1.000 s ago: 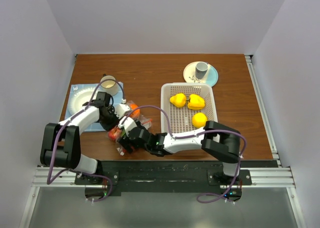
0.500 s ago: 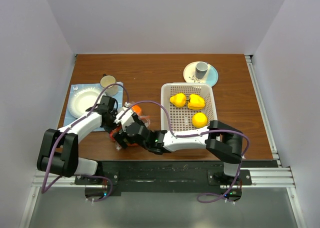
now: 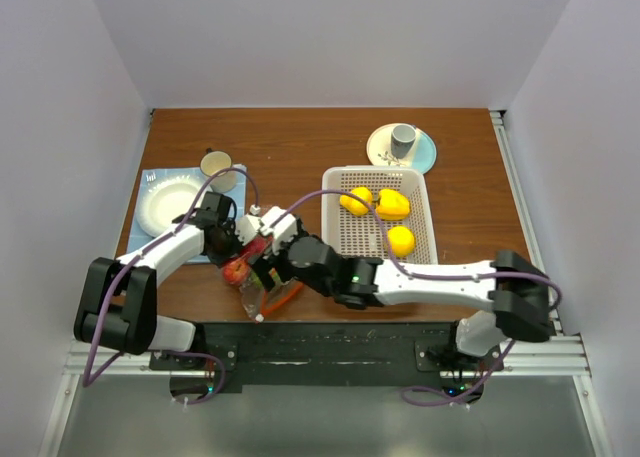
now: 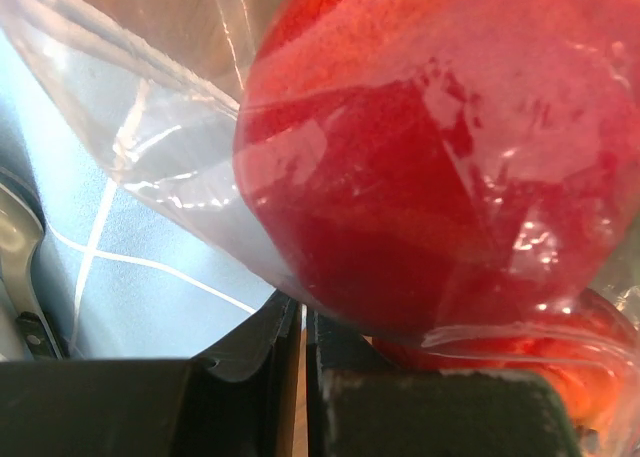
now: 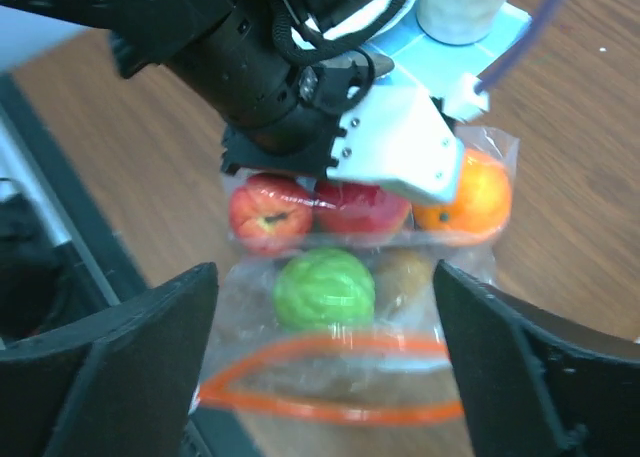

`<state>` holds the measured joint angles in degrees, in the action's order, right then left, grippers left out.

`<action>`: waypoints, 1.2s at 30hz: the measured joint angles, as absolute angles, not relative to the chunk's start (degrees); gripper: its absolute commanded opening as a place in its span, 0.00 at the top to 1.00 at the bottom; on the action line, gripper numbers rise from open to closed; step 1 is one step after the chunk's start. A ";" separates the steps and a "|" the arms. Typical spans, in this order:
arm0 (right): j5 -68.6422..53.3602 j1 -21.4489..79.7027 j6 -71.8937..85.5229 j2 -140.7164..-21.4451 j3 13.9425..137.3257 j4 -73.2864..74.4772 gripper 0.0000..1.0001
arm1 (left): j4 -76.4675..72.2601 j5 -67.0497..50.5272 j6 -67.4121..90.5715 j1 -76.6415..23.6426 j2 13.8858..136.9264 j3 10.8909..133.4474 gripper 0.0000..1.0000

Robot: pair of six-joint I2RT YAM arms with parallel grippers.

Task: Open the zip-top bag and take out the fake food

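The zip-top bag (image 5: pixel 340 307) lies at the near left of the table, its orange-red zip mouth (image 5: pixel 330 387) gaping open toward my right gripper; it also shows in the top view (image 3: pixel 258 289). Inside it are fake food pieces: a red apple (image 5: pixel 268 212), a red piece (image 5: pixel 360 209), an orange (image 5: pixel 478 192), a green ball (image 5: pixel 323 285) and a brownish piece (image 5: pixel 405 277). My left gripper (image 3: pixel 232 245) is shut on the bag's closed end, with red fruit (image 4: pixel 420 157) pressed against it. My right gripper (image 5: pixel 325 377) is open wide and empty, just above the mouth.
A white perforated basket (image 3: pixel 425 217) at mid right holds three yellow fake foods (image 3: pixel 391 204). A grey cup (image 3: pixel 403 137) stands on a plate at the back. A white paper plate (image 3: pixel 165 205) on a blue mat and a tan cup (image 3: pixel 215 163) sit at the left.
My right arm has swung out to the right and its gripper has drawn back from the bag. The bag's zip mouth now lies open toward the table's near edge.
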<state>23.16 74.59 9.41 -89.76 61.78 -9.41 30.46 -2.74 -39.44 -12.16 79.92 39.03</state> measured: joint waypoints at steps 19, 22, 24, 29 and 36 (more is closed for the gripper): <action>18.46 74.59 15.55 -93.82 50.57 -7.35 0.86 | 30.57 -2.55 -39.40 -12.19 79.75 39.16 0.91; 18.57 74.59 15.16 -98.19 51.48 -7.40 0.85 | 30.63 -2.46 -39.42 -12.19 79.72 39.22 0.92; 18.65 74.59 15.00 -100.31 52.01 -7.88 0.83 | 30.68 -2.31 -39.42 -12.21 79.70 39.27 0.92; 20.14 74.59 14.66 -101.73 52.05 -10.39 0.82 | 30.74 -2.09 -39.44 -12.40 79.77 39.35 0.92; 28.51 74.61 12.84 -101.60 52.05 -15.73 0.70 | 31.03 -2.00 -39.44 -12.43 80.01 39.64 0.92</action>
<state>28.51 74.61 12.84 -101.60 52.05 -15.73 31.03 -2.00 -39.44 -12.43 80.01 39.64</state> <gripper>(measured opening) 0.234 0.085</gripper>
